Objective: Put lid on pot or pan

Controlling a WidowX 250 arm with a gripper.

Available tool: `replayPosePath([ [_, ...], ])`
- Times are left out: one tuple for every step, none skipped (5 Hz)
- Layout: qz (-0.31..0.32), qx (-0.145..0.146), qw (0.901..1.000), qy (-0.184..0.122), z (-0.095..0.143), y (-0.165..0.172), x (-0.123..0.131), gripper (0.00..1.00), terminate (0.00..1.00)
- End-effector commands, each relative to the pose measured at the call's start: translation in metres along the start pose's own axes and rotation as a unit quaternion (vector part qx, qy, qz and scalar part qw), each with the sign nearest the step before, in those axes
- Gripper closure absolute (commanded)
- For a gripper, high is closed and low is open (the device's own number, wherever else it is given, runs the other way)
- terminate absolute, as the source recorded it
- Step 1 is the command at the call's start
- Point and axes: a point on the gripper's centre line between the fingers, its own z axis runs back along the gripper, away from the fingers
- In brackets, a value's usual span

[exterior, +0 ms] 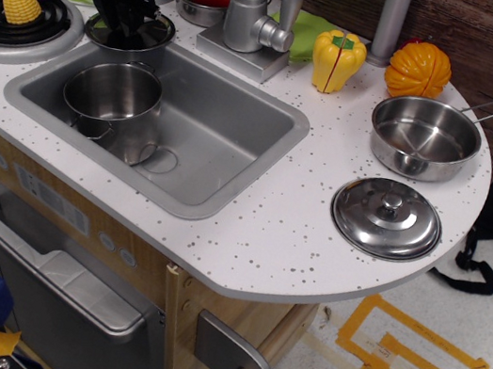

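Note:
The dark, flat steel lid (155, 36) lies on the counter just behind the sink's back left corner. My black gripper (127, 20) reaches down onto its centre, fingers drawn together over the knob, which is hidden. The deep steel pot (113, 102) stands upright and open in the left part of the sink (225, 143), directly in front of and below the lid.
A faucet (250, 13) stands behind the sink, with a small bowl of toy vegetables (202, 0) beside it. A long-handled shallow pan (424, 137) and a brighter domed lid (386, 219) sit on the right. A toy pepper (337, 62), pumpkin (418, 69) and corn on a burner (20, 6) are nearby.

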Motion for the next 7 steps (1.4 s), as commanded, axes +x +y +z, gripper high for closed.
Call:
replayPosePath([
  [0.001, 0.017, 0.9997, -0.020, 0.026, -0.001, 0.013, 1.00, 0.00],
  [0.011, 0.019, 0.9995, -0.022, 0.036, -0.007, 0.013, 1.00, 0.00],
  [0.028, 0.029, 0.9990, -0.019, 0.056, -0.022, 0.008, 1.00, 0.00],
  [0.046, 0.039, 0.9981, -0.008, 0.077, -0.030, 0.002, 1.00, 0.00],
  [0.073, 0.037, 0.9966, -0.002, 0.082, -0.040, -0.014, 1.00, 0.00],
  [0.100, 0.048, 0.9938, -0.005, 0.080, -0.047, -0.030, 1.00, 0.00],
  [0.120, 0.032, 0.9923, 0.000, 0.077, -0.048, -0.041, 1.00, 0.00],
])
